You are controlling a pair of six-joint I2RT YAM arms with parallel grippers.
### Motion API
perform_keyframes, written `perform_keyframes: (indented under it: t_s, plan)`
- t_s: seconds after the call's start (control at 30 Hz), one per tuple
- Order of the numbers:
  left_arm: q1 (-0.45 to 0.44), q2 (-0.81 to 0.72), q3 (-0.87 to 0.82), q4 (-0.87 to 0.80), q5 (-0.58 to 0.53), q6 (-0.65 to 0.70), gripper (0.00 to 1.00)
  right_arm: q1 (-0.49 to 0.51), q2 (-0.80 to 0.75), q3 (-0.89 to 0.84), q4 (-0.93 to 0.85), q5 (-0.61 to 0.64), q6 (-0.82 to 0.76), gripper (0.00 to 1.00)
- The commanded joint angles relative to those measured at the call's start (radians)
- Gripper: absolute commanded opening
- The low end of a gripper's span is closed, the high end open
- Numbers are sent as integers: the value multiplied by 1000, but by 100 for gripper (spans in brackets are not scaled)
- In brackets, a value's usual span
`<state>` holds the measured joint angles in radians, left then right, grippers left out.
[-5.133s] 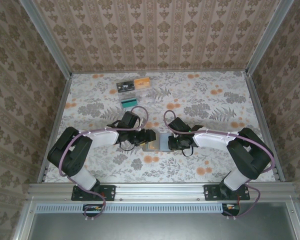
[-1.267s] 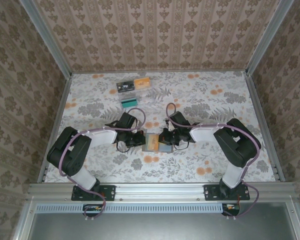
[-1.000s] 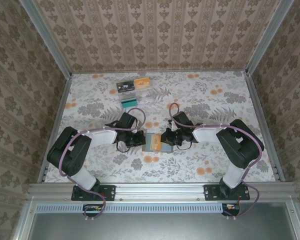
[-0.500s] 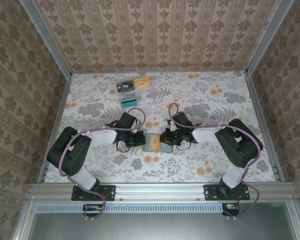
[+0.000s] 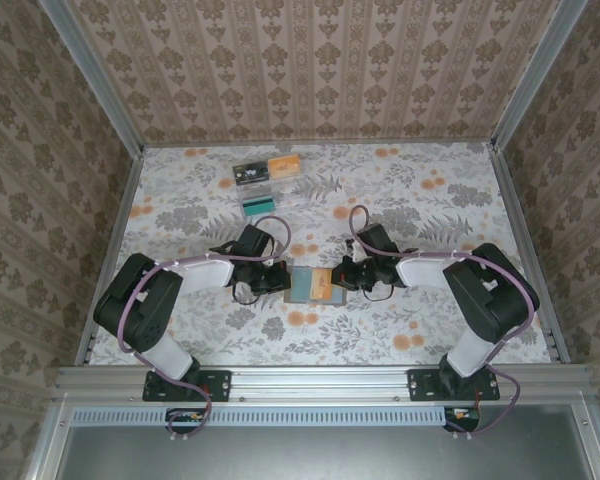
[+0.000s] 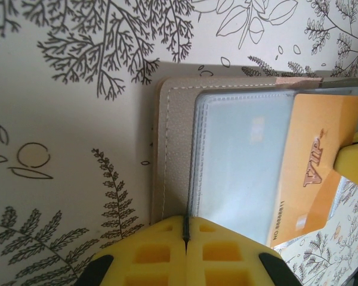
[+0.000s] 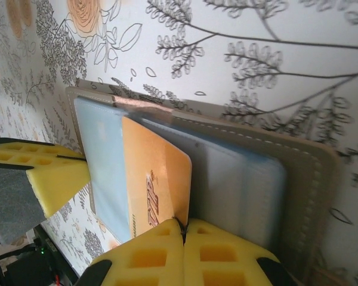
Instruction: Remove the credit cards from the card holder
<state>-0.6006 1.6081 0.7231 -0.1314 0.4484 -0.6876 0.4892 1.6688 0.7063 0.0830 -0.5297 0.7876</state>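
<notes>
The card holder (image 5: 302, 284) lies open on the counter (image 5: 420, 200) between the two arms. The left claw (image 6: 185, 235) is closed on the holder's left edge, seemingly pinching it. The right claw (image 7: 182, 232) is closed on a corner of the orange credit card (image 7: 158, 179), which lies askew across the holder's inner pockets.

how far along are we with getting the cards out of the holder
Done: the card holder lies open on the table, and an orange card sticks partly out of it. In hand: the left gripper is shut on the holder's edge, the right gripper shut on that card. Left: pull it clear; other cards inside, cannot tell.
</notes>
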Motion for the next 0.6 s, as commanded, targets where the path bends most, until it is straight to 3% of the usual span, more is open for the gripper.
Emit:
perform_keyframes:
  t_s: [0.0, 0.17, 0.23, 0.3, 0.37, 0.57]
  plan:
    - [12, 0, 5, -92, -27, 18, 0, -24, -31, -33, -84, -7, -48, 0]
    - [19, -31, 18, -94, -12, 13, 4, -35, -86, -39, -107, -18, -68, 0]
    - [26, -58, 21, -84, 1, 0, 13, -39, -111, -39, -120, -19, -73, 0]
    - [34, -88, 25, -67, 21, -18, 35, -46, -145, -39, -134, -15, -76, 0]
    - [40, -113, 33, -45, 47, -38, 44, -52, -178, -33, -147, -14, -79, 0]
    - [59, -186, 39, 99, 134, -141, 50, -61, -269, 12, -175, -19, -88, 0]
